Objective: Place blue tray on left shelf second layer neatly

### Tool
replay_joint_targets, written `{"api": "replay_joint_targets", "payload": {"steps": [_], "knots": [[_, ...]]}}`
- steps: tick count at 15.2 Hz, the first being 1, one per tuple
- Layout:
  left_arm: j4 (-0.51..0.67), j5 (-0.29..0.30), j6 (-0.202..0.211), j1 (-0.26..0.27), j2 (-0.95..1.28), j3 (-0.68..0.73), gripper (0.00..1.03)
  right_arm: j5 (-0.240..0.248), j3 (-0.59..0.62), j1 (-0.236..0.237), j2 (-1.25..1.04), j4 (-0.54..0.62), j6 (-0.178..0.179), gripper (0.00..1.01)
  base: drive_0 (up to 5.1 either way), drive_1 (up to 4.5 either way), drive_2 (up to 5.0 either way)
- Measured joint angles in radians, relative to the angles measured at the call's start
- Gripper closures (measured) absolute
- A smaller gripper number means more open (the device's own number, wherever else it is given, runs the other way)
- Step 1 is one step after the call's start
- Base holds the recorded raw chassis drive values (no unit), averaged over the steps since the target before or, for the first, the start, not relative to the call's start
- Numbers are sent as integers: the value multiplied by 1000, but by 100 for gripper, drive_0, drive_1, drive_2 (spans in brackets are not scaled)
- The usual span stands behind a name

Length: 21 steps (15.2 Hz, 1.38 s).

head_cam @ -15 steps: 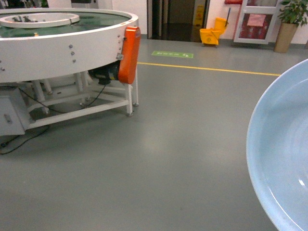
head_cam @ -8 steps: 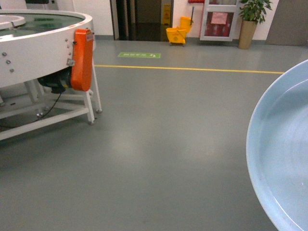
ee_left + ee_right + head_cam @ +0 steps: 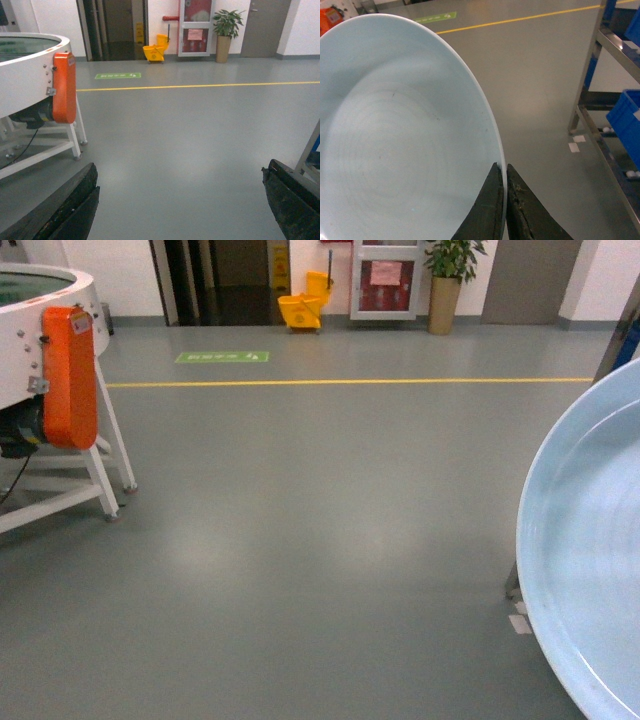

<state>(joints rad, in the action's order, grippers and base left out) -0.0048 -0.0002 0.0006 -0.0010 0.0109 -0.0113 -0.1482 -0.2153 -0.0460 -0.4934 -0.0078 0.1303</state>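
Open floor (image 3: pixel 320 540) ahead, conveyor (image 3: pixel 40 360) far left of the tray (image 3: pixel 395 130), rack (image 3: pixel 605 75) right. Right gripper (image 3: pixel 504 200) pinches its rim, hollow tilted toward the head camera; left gripper (image 3: pixel 180 200) spread wide.

Even overhead light falls across the grey floor (image 3: pixel 300 540), leaving a soft pale sheen and only faint shadows. The blue tray (image 3: pixel 395 130) shows gentle glare on its glossy bowl. The head view is slightly soft; the dark fingers (image 3: pixel 65 210) close to the left wrist camera are blurred.
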Motion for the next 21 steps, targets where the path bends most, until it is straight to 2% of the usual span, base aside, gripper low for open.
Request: {"api": "replay_joint_targets", "payload": {"steps": [21], "knots": [[1, 0, 0, 1, 0, 0, 5, -2, 0, 0, -2, 0, 0, 99, -155, -155, -155]]}}
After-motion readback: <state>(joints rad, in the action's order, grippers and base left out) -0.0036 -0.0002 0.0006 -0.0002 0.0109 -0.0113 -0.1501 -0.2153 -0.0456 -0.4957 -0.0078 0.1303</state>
